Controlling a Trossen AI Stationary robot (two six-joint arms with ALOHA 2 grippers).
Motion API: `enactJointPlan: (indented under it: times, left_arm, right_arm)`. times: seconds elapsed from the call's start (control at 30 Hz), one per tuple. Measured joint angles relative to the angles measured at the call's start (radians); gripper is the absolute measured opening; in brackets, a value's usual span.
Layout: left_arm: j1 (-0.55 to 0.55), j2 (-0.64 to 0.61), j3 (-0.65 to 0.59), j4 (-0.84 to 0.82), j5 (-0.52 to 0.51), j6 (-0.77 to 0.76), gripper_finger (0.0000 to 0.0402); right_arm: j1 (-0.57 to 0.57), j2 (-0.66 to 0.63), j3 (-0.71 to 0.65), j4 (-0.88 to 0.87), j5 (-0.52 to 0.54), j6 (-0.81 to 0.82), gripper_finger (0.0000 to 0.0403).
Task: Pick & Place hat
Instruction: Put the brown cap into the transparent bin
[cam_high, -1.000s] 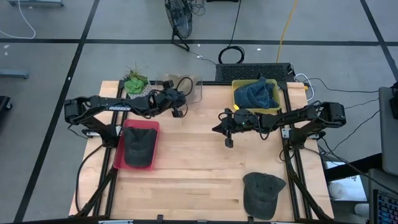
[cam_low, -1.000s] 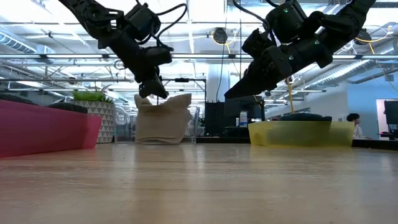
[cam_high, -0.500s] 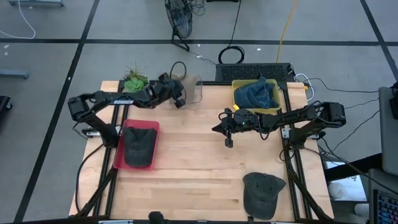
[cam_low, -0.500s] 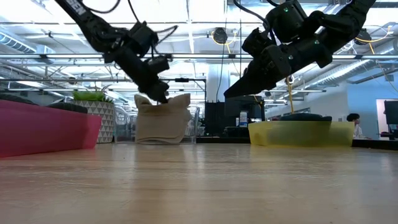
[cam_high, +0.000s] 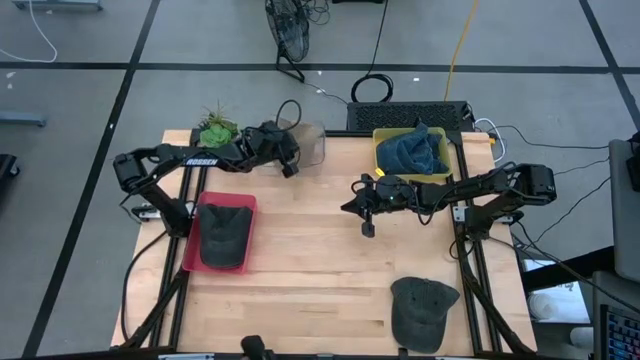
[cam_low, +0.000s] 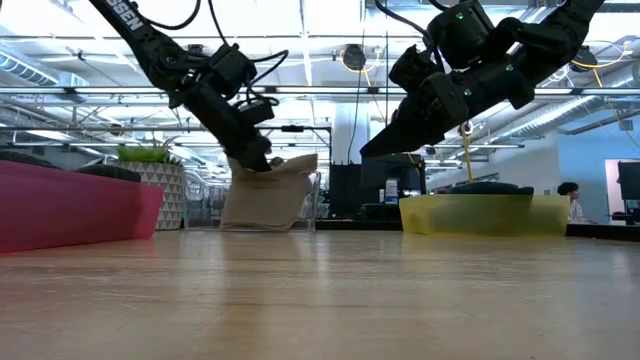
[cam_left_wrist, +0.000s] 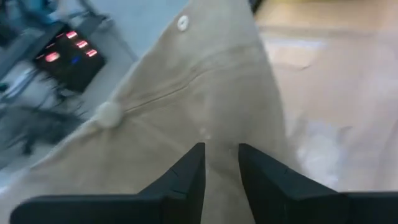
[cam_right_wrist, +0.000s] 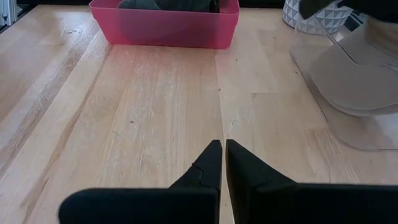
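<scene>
Left end effector (cam_left_wrist: 214, 165), fingers slightly parted, presses into the tan hat (cam_low: 268, 190); pinch one fabric fold firmly before lifting.

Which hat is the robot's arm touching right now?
The tan hat in the clear bin at the table's back edge; the left end effector is on it. The other hats lie untouched.

Only readable text: white "ROBBEN"-looking lettering on my left arm (cam_high: 190, 158), by the plant (cam_high: 217, 131); first letters unclear.
</scene>
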Motion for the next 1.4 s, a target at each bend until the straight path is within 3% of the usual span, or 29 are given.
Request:
enactJointPlan:
  times: [0.17,0.47,0.7,0.83,0.93,1.23,1.4]
  left_arm:
    - [0.017,0.0,0.0,-0.003,-0.092,0.008,0.0108]
    - [-0.021,-0.034,-0.001,-0.022,-0.098,0.014,0.0108]
    - [-0.136,-0.131,-0.001,-0.165,-0.018,-0.039,0.0108]
    - [-0.173,-0.153,0.0,-0.183,0.021,-0.179,0.0108]
    - [-0.17,-0.123,0.0,-0.205,0.063,-0.278,0.0108]
    - [-0.065,-0.045,0.0,-0.187,0.016,-0.381,0.0108]
    - [-0.013,0.009,0.0,-0.182,0.094,-0.407,0.0108]
  right_arm:
    - [0.0,0.0,0.0,0.0,0.0,0.0,0.0]
    - [0.0,0.0,0.0,-0.001,0.0,0.0,0.0]
    - [0.0,0.0,0.0,-0.023,0.0,0.0,0.0]
    - [0.0,0.0,0.0,-0.015,0.0,0.0,0.0]
    - [0.0,0.0,0.0,0.004,0.0,0.008,0.0]
    - [0.0,0.0,0.0,0.023,0.0,0.034,0.0]
    - [0.0,0.0,0.0,0.023,0.0,0.034,0.0]
